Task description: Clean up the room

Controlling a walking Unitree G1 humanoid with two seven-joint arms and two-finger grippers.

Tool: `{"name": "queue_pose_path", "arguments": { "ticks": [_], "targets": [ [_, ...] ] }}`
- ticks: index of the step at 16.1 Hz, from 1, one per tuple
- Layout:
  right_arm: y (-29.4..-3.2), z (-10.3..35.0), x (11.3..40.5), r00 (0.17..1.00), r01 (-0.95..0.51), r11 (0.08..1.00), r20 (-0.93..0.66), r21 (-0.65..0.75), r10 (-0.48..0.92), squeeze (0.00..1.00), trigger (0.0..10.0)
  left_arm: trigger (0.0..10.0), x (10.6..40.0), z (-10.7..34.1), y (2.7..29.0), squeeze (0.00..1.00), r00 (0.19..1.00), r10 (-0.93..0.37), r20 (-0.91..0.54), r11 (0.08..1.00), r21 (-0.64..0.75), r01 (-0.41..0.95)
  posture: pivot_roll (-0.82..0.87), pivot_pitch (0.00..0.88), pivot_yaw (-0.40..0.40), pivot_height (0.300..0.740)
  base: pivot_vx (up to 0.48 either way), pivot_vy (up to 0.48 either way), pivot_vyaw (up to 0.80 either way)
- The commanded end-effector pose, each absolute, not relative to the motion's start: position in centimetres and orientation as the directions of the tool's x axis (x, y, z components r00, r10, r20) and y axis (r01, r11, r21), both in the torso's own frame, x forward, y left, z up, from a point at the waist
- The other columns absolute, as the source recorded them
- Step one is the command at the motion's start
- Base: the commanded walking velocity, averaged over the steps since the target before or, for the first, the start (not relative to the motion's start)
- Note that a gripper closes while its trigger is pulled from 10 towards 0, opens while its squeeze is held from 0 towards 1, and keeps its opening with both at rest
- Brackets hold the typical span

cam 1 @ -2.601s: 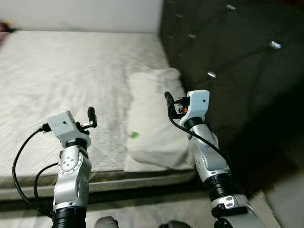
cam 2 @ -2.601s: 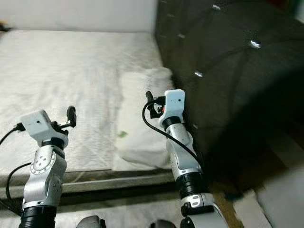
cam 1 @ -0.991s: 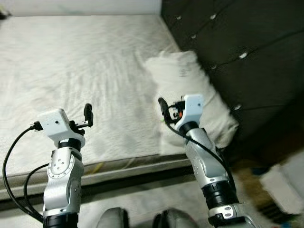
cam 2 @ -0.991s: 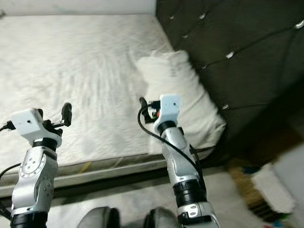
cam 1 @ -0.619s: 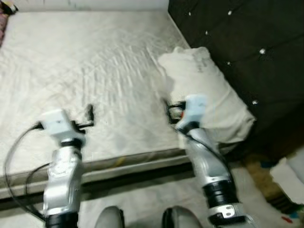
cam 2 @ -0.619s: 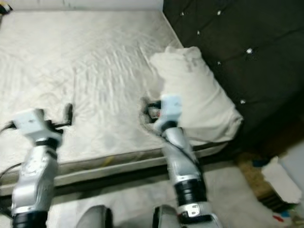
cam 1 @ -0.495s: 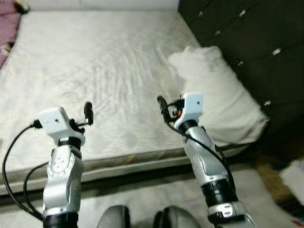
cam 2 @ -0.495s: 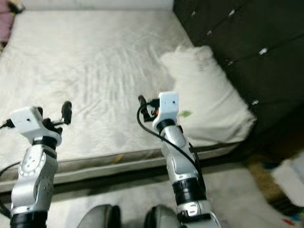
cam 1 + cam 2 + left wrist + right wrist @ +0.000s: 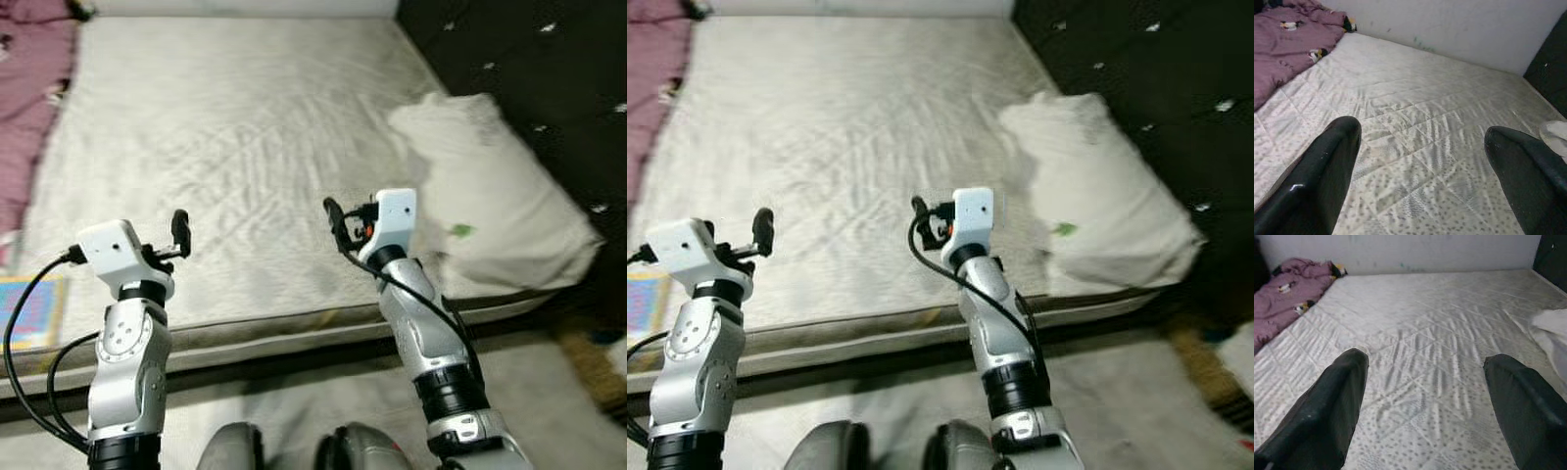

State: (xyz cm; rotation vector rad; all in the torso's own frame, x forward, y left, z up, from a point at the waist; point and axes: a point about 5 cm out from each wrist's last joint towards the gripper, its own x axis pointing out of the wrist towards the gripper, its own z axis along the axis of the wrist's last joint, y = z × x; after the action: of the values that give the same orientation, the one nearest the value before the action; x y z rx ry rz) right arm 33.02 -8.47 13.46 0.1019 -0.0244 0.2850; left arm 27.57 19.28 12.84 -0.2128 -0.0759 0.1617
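The purple blanket point(image 9: 29, 117) is seen heaped at the upper left of the frame, nearer the left gripper point(image 9: 1422, 147); both grippers are held spread, empty

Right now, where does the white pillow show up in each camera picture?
Left eye view: pillow at the right, against the dark headboard.
Right eye view: right of centre, again by the headboard.
Left wrist view: a white sliver at the edge.
Right wrist view: white corner at the edge.
Shared landmark: the quilted mattress.
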Motion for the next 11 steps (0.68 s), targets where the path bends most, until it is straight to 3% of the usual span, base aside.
{"name": "queue_pose_path", "arguments": {
  "ticks": [1,10,11],
  "targets": [
    [-9.69,12.74,33.05,0.97,-0.243,0.966,0.01,0.092,0.243,0.0,10.0,10.0,27.57,12.49,18.67,0.0,0.988,0.151,0.038,0.966,-0.219,-0.139,0.08,0.136,-0.051,0.74,0.0,0.48,0.0],
    [-9.62,12.79,33.32,0.971,-0.238,0.967,0.012,0.095,0.238,0.0,10.0,10.0,27.64,12.69,18.54,0.0,0.988,0.143,0.057,0.968,-0.214,-0.127,0.08,0.135,-0.049,0.74,0.0,0.48,0.0],
    [-9.63,12.79,33.34,0.971,-0.238,0.967,0.012,0.096,0.238,0.0,10.0,10.0,27.57,12.77,18.4,0.0,0.99,0.128,0.062,0.961,-0.253,-0.108,0.08,0.135,-0.049,0.74,0.0,0.0,0.0]
  ]
}}
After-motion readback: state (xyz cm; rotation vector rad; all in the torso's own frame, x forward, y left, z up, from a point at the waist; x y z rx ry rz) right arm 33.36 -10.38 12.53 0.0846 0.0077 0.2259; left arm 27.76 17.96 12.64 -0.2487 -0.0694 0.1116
